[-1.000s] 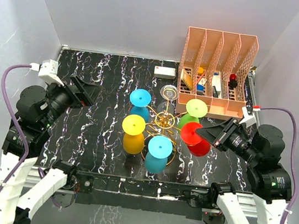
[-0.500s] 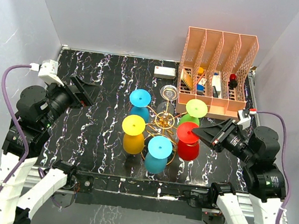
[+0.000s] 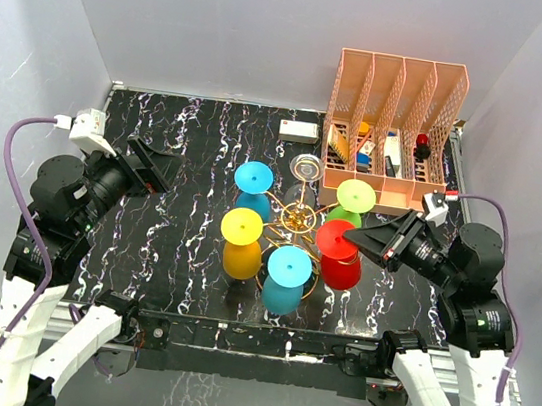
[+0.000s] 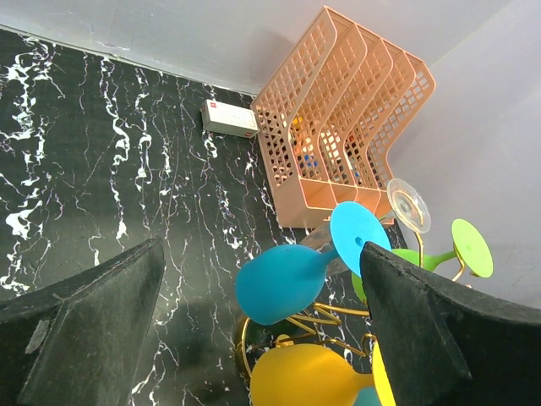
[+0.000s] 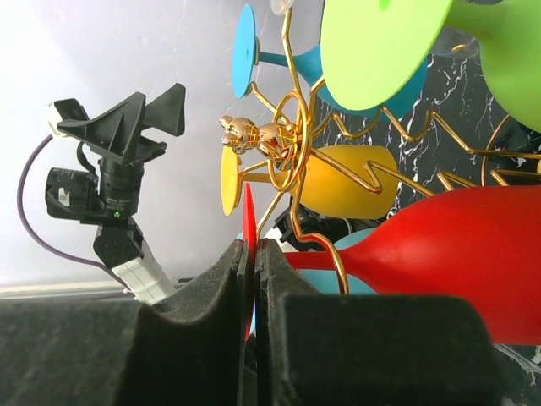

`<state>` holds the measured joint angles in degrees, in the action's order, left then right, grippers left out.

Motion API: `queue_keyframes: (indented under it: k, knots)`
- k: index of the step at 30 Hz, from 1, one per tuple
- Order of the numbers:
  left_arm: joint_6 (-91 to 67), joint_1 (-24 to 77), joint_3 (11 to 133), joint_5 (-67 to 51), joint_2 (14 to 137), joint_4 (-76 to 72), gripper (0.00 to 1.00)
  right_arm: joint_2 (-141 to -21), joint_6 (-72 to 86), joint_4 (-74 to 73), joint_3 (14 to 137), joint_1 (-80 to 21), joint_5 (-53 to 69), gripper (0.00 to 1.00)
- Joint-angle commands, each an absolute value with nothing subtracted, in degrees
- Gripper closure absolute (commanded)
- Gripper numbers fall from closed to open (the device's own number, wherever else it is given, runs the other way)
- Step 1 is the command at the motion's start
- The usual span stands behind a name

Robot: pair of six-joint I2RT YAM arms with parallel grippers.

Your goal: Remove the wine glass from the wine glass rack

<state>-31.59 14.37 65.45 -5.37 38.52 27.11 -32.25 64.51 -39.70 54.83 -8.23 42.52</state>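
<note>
Right wrist view shows the right end effector (image 5: 252,254) pinched shut on the thin foot of the red wine glass (image 5: 439,254). The glass hangs bowl-down at the right side of the wine glass rack (image 5: 279,135). Well left of the rack, the left end effector (image 3: 160,169) gapes wide.

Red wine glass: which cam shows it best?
Right wrist: the red wine glass close up, bowl and stem, foot edge-on in the right gripper. Top external shows only foot and bowl, small. Left wrist: not visible.
</note>
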Motion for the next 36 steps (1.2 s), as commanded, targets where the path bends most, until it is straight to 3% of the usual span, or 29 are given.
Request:
queue_keyframes:
  k: [1,11,21,36]
  knots:
    - [-31.03,14.14,66.60,-5.51,38.88,26.72,0.03,-33.05,65.15,-32.79,54.63,-8.18,47.52,0.92]
    - [-31.18,14.10,66.70,-6.23,39.69,25.94,0.03,-36.47,60.58,-36.42,56.18,-8.13,50.93,0.93]
    - [-30.94,14.10,66.82,-6.28,39.82,25.91,0.03,-40.91,45.57,-49.35,63.71,-8.16,44.30,0.92]
    - [-30.85,14.10,66.40,-6.24,39.55,25.66,0.03,-44.60,43.14,-53.79,69.27,-8.13,48.23,0.92]
